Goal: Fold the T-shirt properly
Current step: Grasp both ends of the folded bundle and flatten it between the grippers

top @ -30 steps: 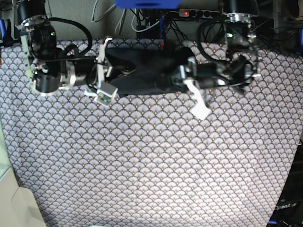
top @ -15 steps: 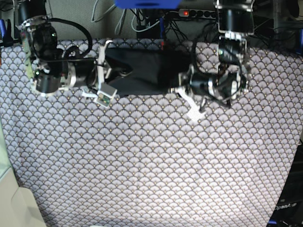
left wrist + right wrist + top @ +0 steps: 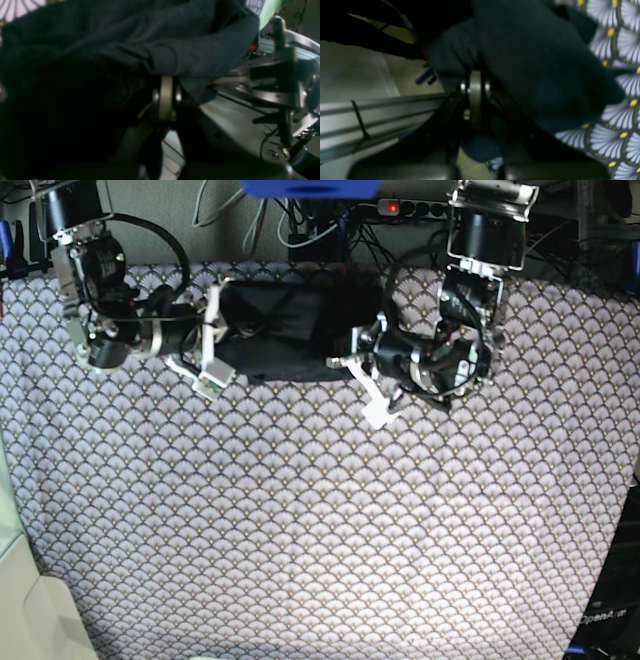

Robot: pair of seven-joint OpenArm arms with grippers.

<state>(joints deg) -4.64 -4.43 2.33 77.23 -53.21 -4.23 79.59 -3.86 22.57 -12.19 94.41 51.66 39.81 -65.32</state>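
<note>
Cloth first: plain black soft short-sleeved T-shirt (image 3: 285, 330) lies bunched in a wide band at far edge of table, on grey fan-scale patterned tablecloth (image 3: 320, 520) w/ yellow dots. Left hand (image 3: 350, 360) is at shirt's right end in base view, fingers together, clamped on a fold of the dark fabric; left wrist view shows cloth (image 3: 140, 45) draped over & across the hand. Right hand (image 3: 222, 330) at shirt's other end, also pinched tight on fabric; right wrist view shows shirt (image 3: 532, 62) wrapped round it, tablecloth (image 3: 620, 75) just beside. Both arms sit low over table's far side.
</note>
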